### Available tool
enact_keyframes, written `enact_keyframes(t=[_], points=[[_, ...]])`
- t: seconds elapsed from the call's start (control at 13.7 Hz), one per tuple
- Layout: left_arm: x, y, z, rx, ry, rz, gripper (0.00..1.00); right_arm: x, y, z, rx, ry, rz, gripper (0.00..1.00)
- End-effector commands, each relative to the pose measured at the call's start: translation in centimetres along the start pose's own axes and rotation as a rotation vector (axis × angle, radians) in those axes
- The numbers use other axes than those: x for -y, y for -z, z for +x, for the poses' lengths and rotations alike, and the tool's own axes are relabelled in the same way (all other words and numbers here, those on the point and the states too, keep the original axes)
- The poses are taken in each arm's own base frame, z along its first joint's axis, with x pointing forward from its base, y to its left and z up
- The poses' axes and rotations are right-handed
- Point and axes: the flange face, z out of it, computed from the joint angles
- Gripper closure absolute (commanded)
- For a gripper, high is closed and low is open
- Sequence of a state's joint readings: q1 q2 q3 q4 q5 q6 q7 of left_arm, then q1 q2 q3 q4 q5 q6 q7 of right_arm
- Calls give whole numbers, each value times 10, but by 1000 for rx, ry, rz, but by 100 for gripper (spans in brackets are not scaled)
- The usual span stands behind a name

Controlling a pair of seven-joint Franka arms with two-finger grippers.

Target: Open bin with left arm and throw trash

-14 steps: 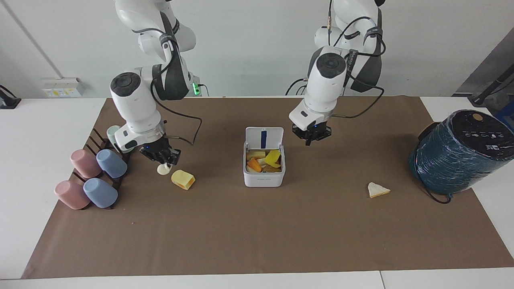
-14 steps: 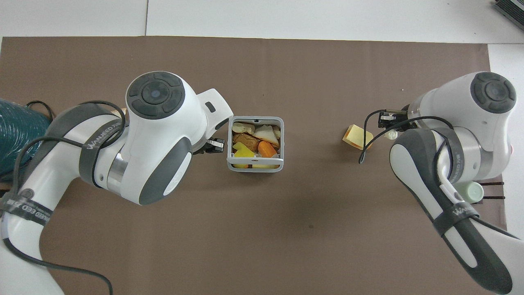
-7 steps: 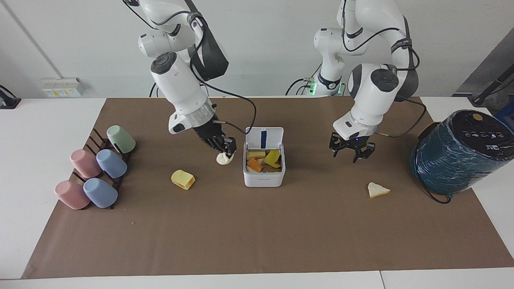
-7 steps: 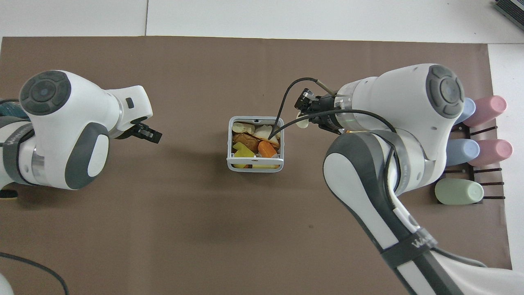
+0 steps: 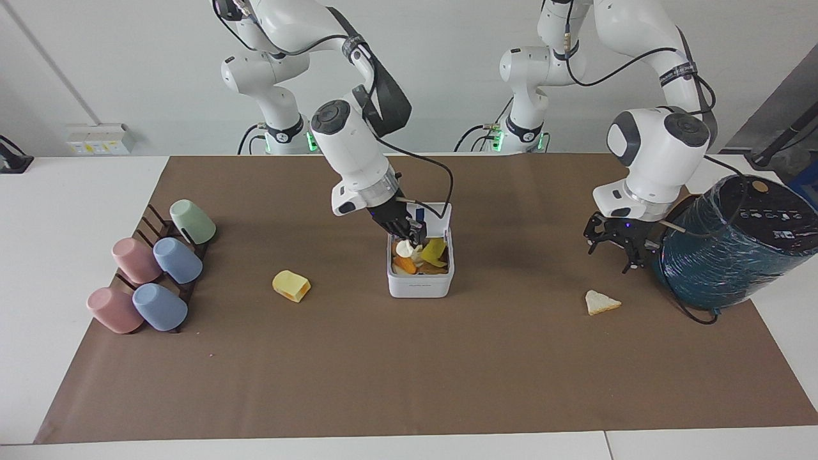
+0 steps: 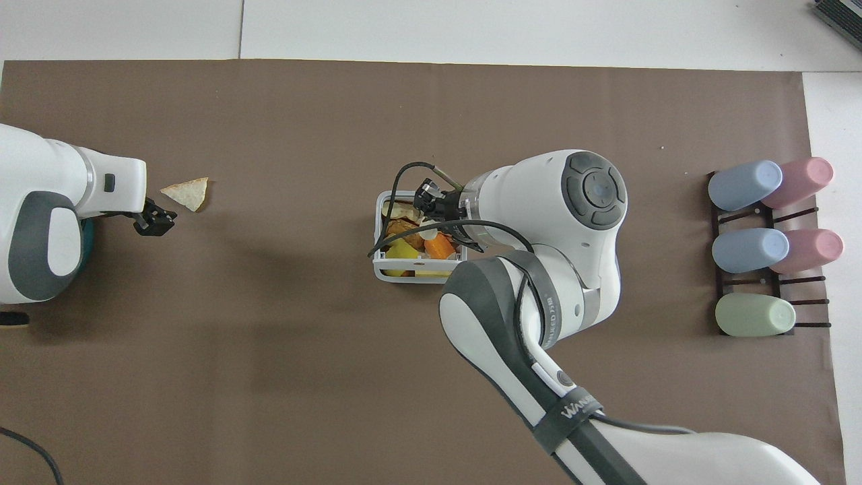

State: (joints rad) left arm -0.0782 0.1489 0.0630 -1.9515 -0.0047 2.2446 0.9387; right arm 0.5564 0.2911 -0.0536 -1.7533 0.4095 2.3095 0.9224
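Note:
The white bin (image 5: 420, 282) stands mid-mat with its lid (image 5: 439, 211) upright and open, and it holds several food scraps. My right gripper (image 5: 409, 239) hangs just over the bin's opening (image 6: 417, 275), shut on the pale cream oval trash (image 5: 402, 247). A yellow chunk (image 5: 291, 285) lies on the mat toward the right arm's end; in the overhead view the right arm hides it. An off-white wedge (image 5: 601, 303) (image 6: 188, 194) lies toward the left arm's end. My left gripper (image 5: 612, 250) (image 6: 153, 221) is open and holds nothing, beside the wedge and next to the teal cylinder.
A big dark teal wrapped cylinder (image 5: 735, 243) sits at the left arm's end of the mat, close to the left gripper. A rack of pastel cups (image 5: 153, 268) (image 6: 768, 242) lies at the right arm's end. The brown mat (image 5: 409, 370) covers the table.
The right gripper carried the cream oval from beside the yellow chunk to over the bin. The left gripper swung from beside the bin to near the teal cylinder and opened.

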Motion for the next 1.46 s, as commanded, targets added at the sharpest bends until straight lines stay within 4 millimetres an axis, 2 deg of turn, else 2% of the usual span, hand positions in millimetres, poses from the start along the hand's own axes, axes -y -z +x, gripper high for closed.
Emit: enact_keyframes(t=[0.0,0.07,0.22,0.44,0.51,0.59,0.66,0.8,0.95,1.02,1.17,1.24,1.32,1.39], points=[[11,-40,-9,10,-134,-6,18,3,3,-2,-5,-6,14,0],[21,-54,-11,18,-167,-11,18,3,3,-2,-7,1,13,0],[38,-80,3,31,-261,-27,17,5,6,-2,-8,5,15,0],[55,-100,9,42,-325,-28,16,6,13,-2,-17,19,14,0],[63,-105,9,41,-335,-22,16,1,18,3,-63,80,-32,0],[67,-107,8,42,-349,-13,16,-6,30,16,-144,178,-108,0],[68,-108,7,45,-379,-9,17,-18,38,39,-203,256,-169,0],[64,-115,4,44,-430,-16,17,-50,52,91,-213,401,-220,0],[48,-130,0,47,-447,-28,17,-107,60,147,-185,577,-279,0],[46,-133,-5,51,-444,-36,17,-127,55,155,-159,633,-303,0],[47,-131,-9,59,-441,-43,19,-173,43,179,-165,624,-316,0],[45,-133,-10,63,-442,-55,34,-187,32,184,-175,630,-316,0],[45,-131,-10,66,-439,-62,60,-198,19,182,-179,633,-317,0],[46,-130,-10,68,-433,-68,100,-208,8,179,-182,631,-317,0]])
